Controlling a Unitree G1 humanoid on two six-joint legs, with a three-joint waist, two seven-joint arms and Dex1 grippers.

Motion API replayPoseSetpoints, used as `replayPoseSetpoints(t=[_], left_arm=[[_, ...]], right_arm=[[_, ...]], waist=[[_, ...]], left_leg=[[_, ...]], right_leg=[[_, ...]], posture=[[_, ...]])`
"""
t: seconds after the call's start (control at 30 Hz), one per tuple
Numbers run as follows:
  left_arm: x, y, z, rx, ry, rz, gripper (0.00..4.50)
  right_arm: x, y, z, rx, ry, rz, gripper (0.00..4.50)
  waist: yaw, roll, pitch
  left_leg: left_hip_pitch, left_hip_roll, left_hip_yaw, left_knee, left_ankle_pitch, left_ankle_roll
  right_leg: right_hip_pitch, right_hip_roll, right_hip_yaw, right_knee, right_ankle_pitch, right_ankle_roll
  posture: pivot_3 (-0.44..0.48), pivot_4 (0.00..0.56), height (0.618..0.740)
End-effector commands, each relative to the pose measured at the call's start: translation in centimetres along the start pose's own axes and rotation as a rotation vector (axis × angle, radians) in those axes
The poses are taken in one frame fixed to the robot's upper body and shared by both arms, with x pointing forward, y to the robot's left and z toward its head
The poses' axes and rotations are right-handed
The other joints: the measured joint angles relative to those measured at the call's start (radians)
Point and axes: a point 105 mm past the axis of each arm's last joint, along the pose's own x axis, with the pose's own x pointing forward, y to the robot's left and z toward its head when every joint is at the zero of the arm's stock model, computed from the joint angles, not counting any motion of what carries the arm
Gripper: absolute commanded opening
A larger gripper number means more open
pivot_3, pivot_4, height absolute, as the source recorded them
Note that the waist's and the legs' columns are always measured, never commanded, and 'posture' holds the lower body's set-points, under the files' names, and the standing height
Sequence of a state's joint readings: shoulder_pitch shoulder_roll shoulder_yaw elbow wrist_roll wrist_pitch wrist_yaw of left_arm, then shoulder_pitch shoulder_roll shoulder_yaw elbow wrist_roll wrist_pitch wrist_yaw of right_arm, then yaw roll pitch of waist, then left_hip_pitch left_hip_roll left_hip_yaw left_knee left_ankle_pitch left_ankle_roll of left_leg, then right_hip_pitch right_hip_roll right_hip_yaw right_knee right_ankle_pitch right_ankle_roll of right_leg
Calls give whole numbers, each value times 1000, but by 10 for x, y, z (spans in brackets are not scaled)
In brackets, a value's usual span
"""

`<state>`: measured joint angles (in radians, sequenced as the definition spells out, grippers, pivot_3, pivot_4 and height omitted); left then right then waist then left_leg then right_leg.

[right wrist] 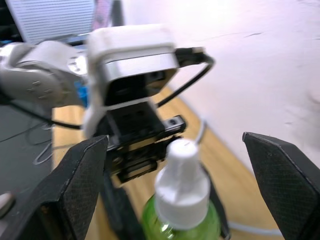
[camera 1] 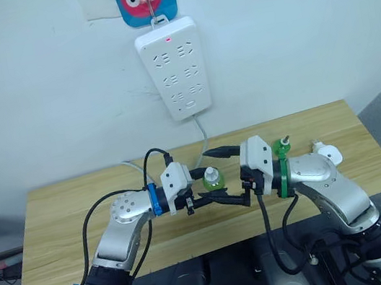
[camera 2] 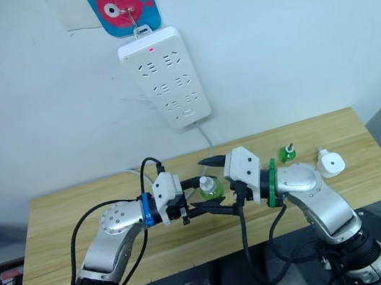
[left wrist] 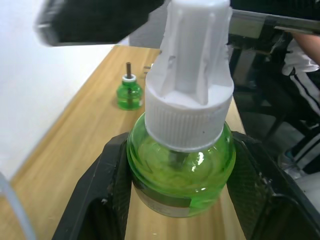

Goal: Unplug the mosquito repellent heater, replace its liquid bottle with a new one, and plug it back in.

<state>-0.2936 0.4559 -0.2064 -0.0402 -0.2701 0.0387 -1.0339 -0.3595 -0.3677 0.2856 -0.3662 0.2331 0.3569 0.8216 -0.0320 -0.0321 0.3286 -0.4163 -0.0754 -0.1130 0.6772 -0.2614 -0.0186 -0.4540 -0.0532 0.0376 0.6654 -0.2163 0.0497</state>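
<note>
Near the picture's middle, the left gripper (camera 1: 211, 198) pinches the new green bottle (camera 1: 213, 180). The right gripper (right wrist: 170, 180) is spread wide around its white cap (right wrist: 183, 180). The bottle looks light and slippery; grab the ridged cap.

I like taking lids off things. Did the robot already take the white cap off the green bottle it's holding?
No, the white cap is on the green bottle, which the left gripper holds by its sides.
</note>
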Motion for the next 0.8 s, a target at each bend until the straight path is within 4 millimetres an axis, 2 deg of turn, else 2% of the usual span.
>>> replayPoseSetpoints(t=[0.03, 0.2, 0.37, 0.63, 0.8], left_arm=[[2, 0, 7, 26, -23, -7, 2252], [2, 2, 8, 29, -24, -10, 2252], [0, -1, 7, 19, -25, -4, 2252], [-3, -4, 4, 8, -18, -12, 2252], [-3, 1, 4, 19, -12, -14, 2252]], right_arm=[[4, 1, 2, -23, -4, -9, 4479], [-5, -10, -3, -23, 17, -44, 4479], [-28, -22, -5, 0, 42, -82, 4479], [-61, -27, -13, 1, 100, -55, 4479], [-60, -19, -5, 1, 73, 26, 4479]], waist=[[0, 0, 0], [0, 0, 0], [0, 0, 0], [0, 0, 0], [-1, 0, 0]], left_leg=[[0, 0, 0, 0, 0, 0], [0, 0, 0, 0, 0, 0], [0, 0, 0, 0, 0, 0], [0, 0, 1, 0, 0, 1], [0, 0, 1, 0, 0, 1]], right_leg=[[0, 0, 0, 0, 0, 0], [0, 0, 0, 0, 0, 0], [0, 0, 0, 0, 0, 0], [0, 0, 0, 0, 0, 0], [1, 0, 0, 0, 0, 0]], posture=[[-31, 291, 740], [-26, 293, 740], [-31, 296, 740], [-41, 298, 740], [-47, 301, 740]])
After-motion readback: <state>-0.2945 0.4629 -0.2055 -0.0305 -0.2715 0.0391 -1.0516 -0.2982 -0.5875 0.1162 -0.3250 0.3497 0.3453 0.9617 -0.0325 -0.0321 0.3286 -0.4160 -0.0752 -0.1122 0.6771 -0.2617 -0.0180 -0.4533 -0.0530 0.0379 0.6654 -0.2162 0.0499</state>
